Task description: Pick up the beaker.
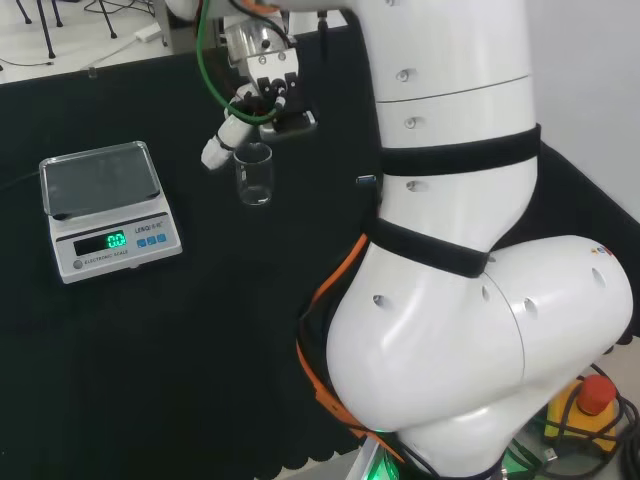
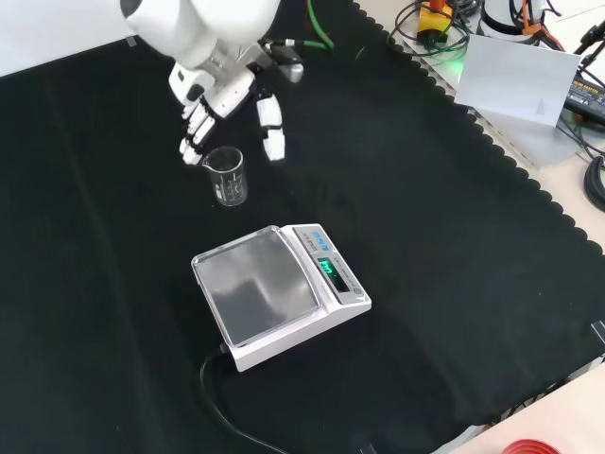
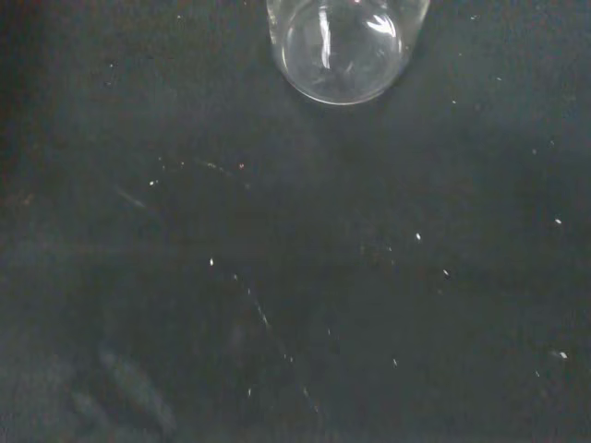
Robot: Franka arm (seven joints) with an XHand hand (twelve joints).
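Head view: the beaker (image 1: 254,176), clear glass and upright on the black cloth (image 1: 150,350), stands to the right of the scale (image 1: 108,210), well apart from it. The hand (image 1: 262,98) hangs just above the beaker's rim, one white fingertip beside the rim on the scale side. The arm's big white links cover the cloth to the right of the beaker. Open cloth lies between beaker and scale.

Front view: the beaker (image 2: 227,176) stands beyond the scale (image 2: 279,293), up and left of it. The hand (image 2: 227,99) comes from above with straight, spread fingers (image 2: 271,128) flanking the beaker's rim, thumb on one side and the rest on the other; contact is hard to judge. The scale has a flat square steel pan and a lit green display. The cloth's (image 2: 454,284) scalloped edge runs well to the right.

Wrist view: the beaker's (image 3: 343,46) round clear base shows, its upper part cut off by the frame, on speckled cloth (image 3: 295,277).
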